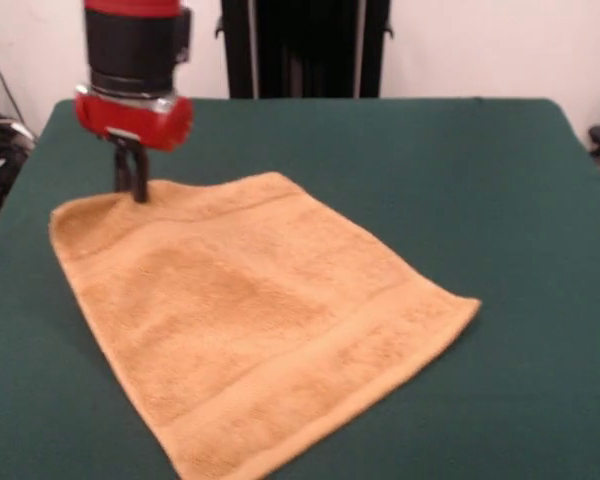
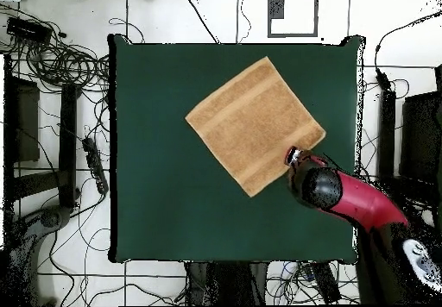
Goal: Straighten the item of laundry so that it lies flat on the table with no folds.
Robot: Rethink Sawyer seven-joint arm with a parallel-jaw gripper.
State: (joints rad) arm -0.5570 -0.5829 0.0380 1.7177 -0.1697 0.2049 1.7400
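The orange-tan towel lies spread on the dark green table, turned like a diamond, with a woven band near two opposite edges. It looks nearly flat, except along its far left edge, which is lifted off the table. My gripper comes straight down onto that far edge near the left corner, its jaws drawn together and pinching the cloth above the table. In the overhead view the towel sits in the upper middle of the table, and the gripper is at the towel's lower right edge.
The robot's black pedestal stands behind the table's far edge. Cables and power strips lie on the floor around the table. Green cloth surrounds the towel on all sides.
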